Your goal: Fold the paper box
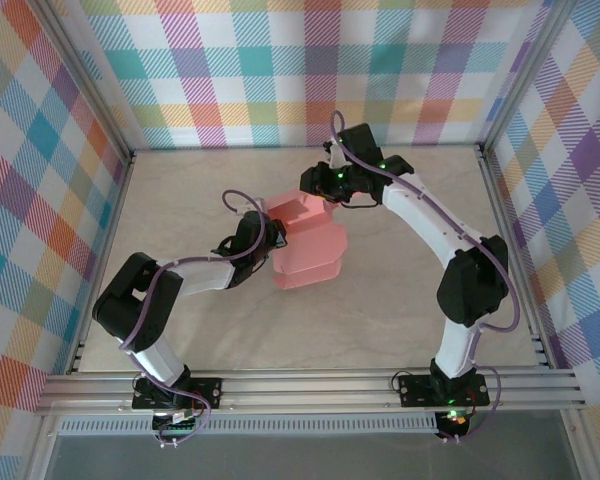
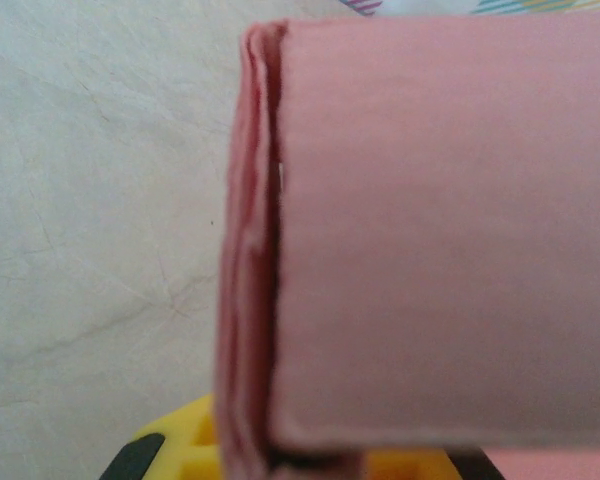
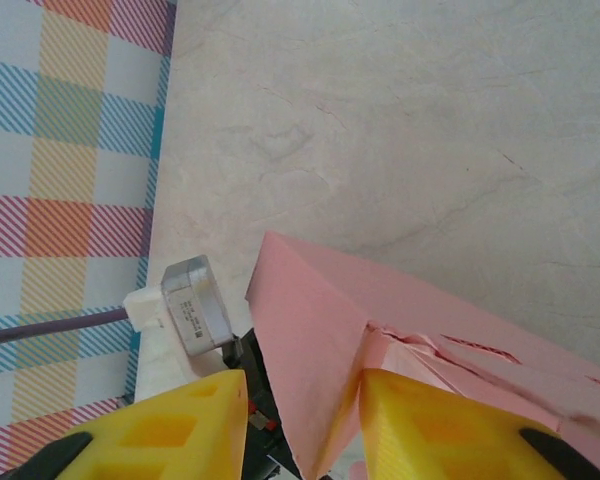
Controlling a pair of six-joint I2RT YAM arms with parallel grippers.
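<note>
Looking down from above, the paper box (image 1: pixel 308 245) sits mid-surface (image 1: pixel 280 335) as a salmon-pink, partly folded piece of card, with one panel raised at its far end. The left pincer (image 1: pixel 271 240) meets its left edge and the right pincer (image 1: pixel 325 193) reaches the far, raised corner, with plaid walls (image 1: pixel 280 70) all round.

From the left wrist, the pink card fills most of the view: a broad flat panel with a doubled fold down its left side (several layers show at that edge). The fold runs down between the yellow fingers (image 2: pixel 185 455) at the bottom, and the left pincer (image 2: pixel 270 465) is pressed together, pinching the card.

From the right wrist, the right pincer (image 3: pixel 300 405) stands spread. A pointed pink flap rises between its yellow fingers (image 3: pixel 450 430), lying against the right-hand one and clear of the other. Crumpled creases mark the card beside that finger. Behind the flap sits a small grey block (image 3: pixel 195 305) with a purple cable (image 3: pixel 50 328).
</note>
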